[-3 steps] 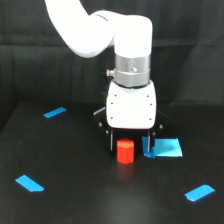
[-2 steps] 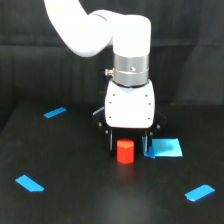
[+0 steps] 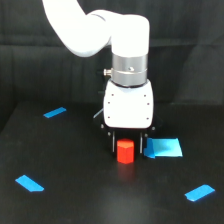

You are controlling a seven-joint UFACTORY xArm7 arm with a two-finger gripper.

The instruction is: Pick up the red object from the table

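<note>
At bench [image 3: 75, 200] centre: red object [image 3: 125, 151] stands upright, between the fingers [image 3: 113, 145].
Fingers: spread, one either side, not closed on it.
Risk: an off-centre close would nudge or tip it; a shallow grip would slip.

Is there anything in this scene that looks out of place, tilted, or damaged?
Nothing stands out. The small red-orange block stands upright on the matte black table, between the fingers of the white gripper. The blue tape pieces lie flat on the table, and nothing looks spilled or broken.
</note>
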